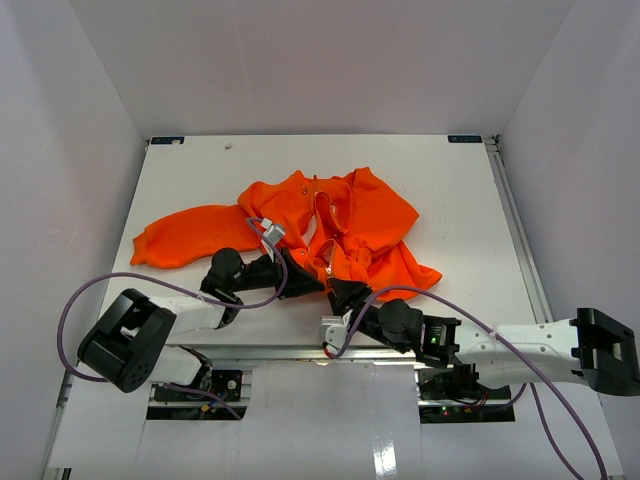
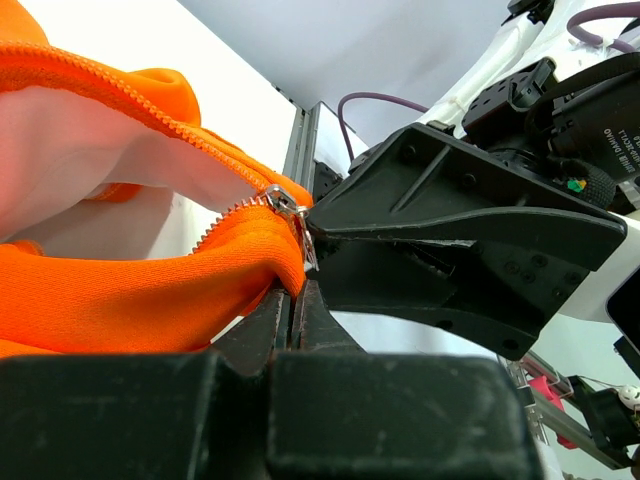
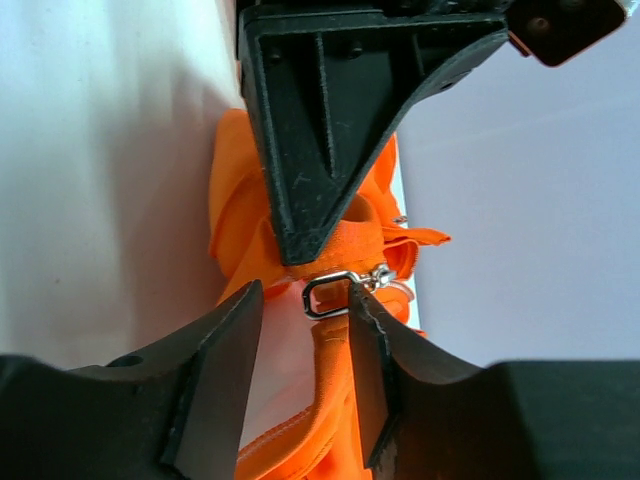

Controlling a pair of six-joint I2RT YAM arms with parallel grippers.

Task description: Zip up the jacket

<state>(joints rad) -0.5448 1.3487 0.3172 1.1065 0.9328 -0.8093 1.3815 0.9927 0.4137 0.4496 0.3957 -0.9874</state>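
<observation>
The orange jacket (image 1: 370,215) lies crumpled in the middle of the white table, one sleeve stretched to the left, pale lining showing. My left gripper (image 1: 305,280) is shut on the jacket's near hem (image 2: 120,300), just below the silver zipper slider (image 2: 283,203); its fingertips (image 2: 293,290) pinch the fabric. My right gripper (image 1: 343,290) faces it from the right, touching or nearly so. In the right wrist view the right gripper (image 3: 305,300) is open, with the silver zipper pull ring (image 3: 328,294) between its fingertips, touching or almost touching the right finger (image 3: 385,370). The jacket (image 3: 235,220) hangs behind.
White walls enclose the table (image 1: 200,170) on three sides. A metal rail (image 1: 280,352) runs along the near edge between the arm bases. Purple cables (image 1: 100,285) loop off both arms. The left gripper's black finger (image 3: 330,130) fills the top of the right wrist view.
</observation>
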